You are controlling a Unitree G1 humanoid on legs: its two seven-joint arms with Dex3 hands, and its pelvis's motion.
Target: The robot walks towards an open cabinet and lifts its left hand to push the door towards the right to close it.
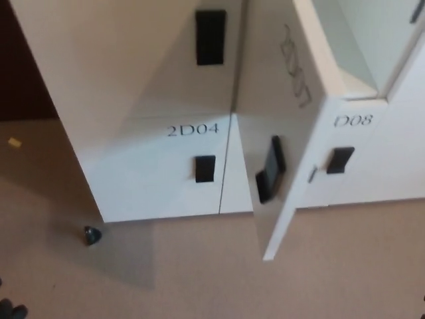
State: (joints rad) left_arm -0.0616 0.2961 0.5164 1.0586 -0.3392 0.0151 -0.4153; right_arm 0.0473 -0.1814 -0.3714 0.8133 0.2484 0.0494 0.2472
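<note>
A bank of white lockers (159, 100) fills the upper part of the head view. One upper door (282, 133) stands open, swung out towards me, and its bottom corner hangs over the carpet. It bears a black latch (269, 169) and a partly readable number. Behind it the open compartment (348, 40) shows a pale inside. Lower doors are marked 2D04 (192, 129) and D08 (352, 121). A small black part of my left hand (10, 310) shows at the bottom left corner, far from the door. My right hand is out of the picture.
Beige carpet (199, 279) lies in front of the lockers. A small dark doorstop (91, 234) sits on the floor by the lockers' left corner. A yellow scrap (14, 141) lies further left, below a dark wall (23, 73).
</note>
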